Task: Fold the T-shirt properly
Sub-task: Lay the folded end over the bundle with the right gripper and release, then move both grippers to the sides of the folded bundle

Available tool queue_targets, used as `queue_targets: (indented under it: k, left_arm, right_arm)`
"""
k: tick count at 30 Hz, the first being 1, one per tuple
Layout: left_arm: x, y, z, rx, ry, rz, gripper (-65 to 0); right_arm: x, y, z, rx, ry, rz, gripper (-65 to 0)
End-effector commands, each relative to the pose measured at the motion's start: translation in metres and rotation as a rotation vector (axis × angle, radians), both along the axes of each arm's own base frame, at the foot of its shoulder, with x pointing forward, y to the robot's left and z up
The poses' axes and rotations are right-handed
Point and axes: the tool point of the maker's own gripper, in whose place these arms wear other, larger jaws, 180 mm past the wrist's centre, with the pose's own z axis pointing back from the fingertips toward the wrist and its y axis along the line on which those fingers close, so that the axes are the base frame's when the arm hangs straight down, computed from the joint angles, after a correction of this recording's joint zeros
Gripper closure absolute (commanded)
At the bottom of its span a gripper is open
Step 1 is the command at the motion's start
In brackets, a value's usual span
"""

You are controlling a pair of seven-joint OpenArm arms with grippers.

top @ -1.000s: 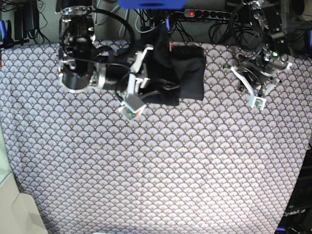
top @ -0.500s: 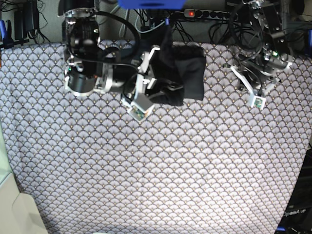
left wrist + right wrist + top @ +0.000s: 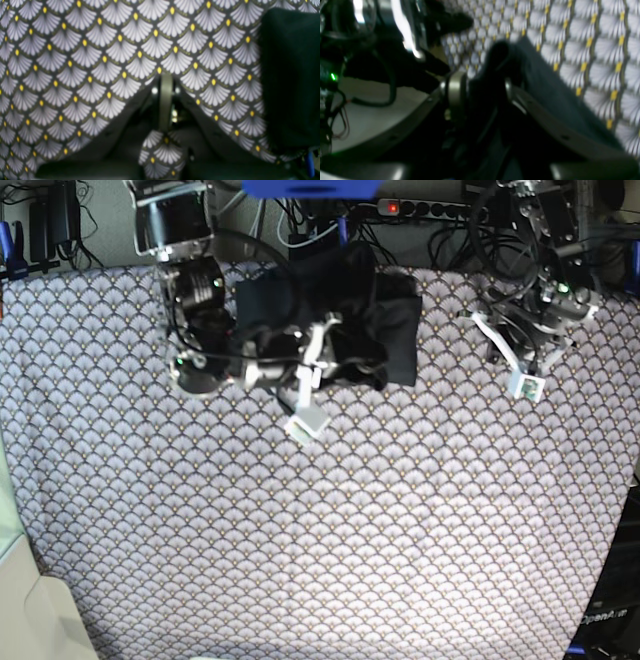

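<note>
Black, soft cotton T-shirt (image 3: 385, 330) drapes limply; best pinched at hems. Right claw (image 3: 482, 87) straddles cloth, jaws parted; left claw (image 3: 165, 100) closed, empty.

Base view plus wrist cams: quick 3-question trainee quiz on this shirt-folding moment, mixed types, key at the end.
1. True or false: the T-shirt lies near the far edge of the patterned tablecloth.
2. Which tool is at the shirt? A) left tool B) right tool
3. Fill in: the left tool's fingers are ____.

Key: 1 true; 2 B; 3 shut
</note>
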Motion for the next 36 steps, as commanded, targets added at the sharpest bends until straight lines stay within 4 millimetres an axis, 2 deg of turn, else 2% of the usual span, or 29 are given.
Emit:
queue_targets:
  k: [1,9,13,16,18,21,24,27,30,34,36]
  left_arm:
    - [0.005,0.001,0.009,0.002,-0.037,-0.005,-0.5]
    - [0.001,0.002,0.007,0.004,-0.029,-0.004,-0.5]
    - [0.001,0.001,0.009,0.005,-0.033,-0.007,-0.5]
    - [0.001,-0.003,0.016,0.013,-0.051,-0.037,-0.5]
    - [-0.001,-0.017,0.029,0.034,-0.085,-0.156,-0.4]
    - [0.002,-0.025,0.047,0.048,-0.134,-0.17,-0.4]
    - [0.004,-0.032,0.052,0.041,-0.151,-0.174,-0.4]
    - [0.005,-0.047,0.048,0.037,-0.14,-0.229,-0.4]
    - [-0.007,-0.059,0.034,0.104,-0.078,-0.323,-0.4]
    - [-0.027,-0.066,0.017,0.188,-0.001,-0.419,-0.4]
    - [-0.033,-0.063,0.013,0.221,0.022,-0.444,-0.4]
  right_arm:
    - [0.009,0.011,0.02,0.064,-0.044,0.003,-23.5]
    - [-0.007,0.041,0.021,0.052,-0.055,0.135,-28.7]
    - [-0.005,0.031,0.029,0.028,-0.116,0.138,-31.8]
    - [-0.001,0.015,0.038,-0.031,-0.209,0.137,-30.7]
    - [-0.001,0.0,0.048,-0.063,-0.28,0.142,-27.7]
    - [0.001,-0.024,0.056,-0.127,-0.359,0.145,-18.5]
    - [0.002,-0.052,0.046,-0.213,-0.369,0.152,-8.3]
    - [0.0,-0.093,0.026,-0.306,-0.332,0.117,-1.0]
    - [0.0,-0.136,0.017,-0.345,-0.308,0.03,0.0]
    - [-0.007,-0.167,0.008,-0.365,-0.271,-0.04,0.0]
    - [-0.011,-0.172,0.001,-0.363,-0.245,-0.056,0.0]
